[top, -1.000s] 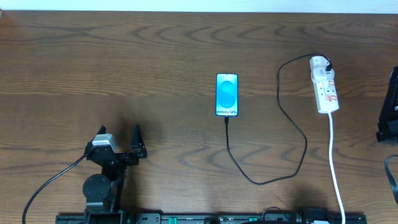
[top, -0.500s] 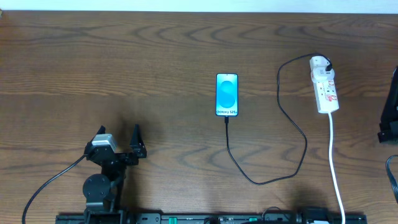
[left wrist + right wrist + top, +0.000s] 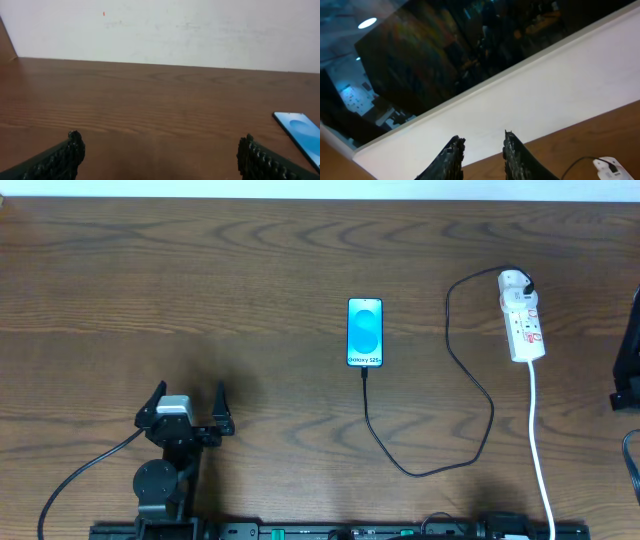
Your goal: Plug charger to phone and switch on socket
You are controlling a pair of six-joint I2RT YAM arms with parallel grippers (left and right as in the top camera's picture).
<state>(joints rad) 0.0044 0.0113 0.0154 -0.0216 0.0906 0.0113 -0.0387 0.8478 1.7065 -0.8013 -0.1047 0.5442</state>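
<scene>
The phone (image 3: 365,332) lies flat mid-table, its blue screen lit; its corner shows in the left wrist view (image 3: 300,127). The charger, a thin black cable (image 3: 470,380), runs from the phone's near end in a loop to the socket (image 3: 522,315), a white power strip at the right. The socket's end shows in the right wrist view (image 3: 610,166). My left gripper (image 3: 188,396) is open and empty at the front left, far from the phone. My right gripper (image 3: 482,142) is slightly open and empty, raised and pointing toward the wall; only part of that arm (image 3: 630,365) shows overhead.
The socket's white cord (image 3: 540,450) runs to the table's front edge. A pale wall (image 3: 165,30) stands behind the table. A black rail (image 3: 340,530) lies along the front edge.
My left gripper has turned slightly at the front left. My right arm has drawn a little further toward the right edge. Phone, cable and socket have not moved.
</scene>
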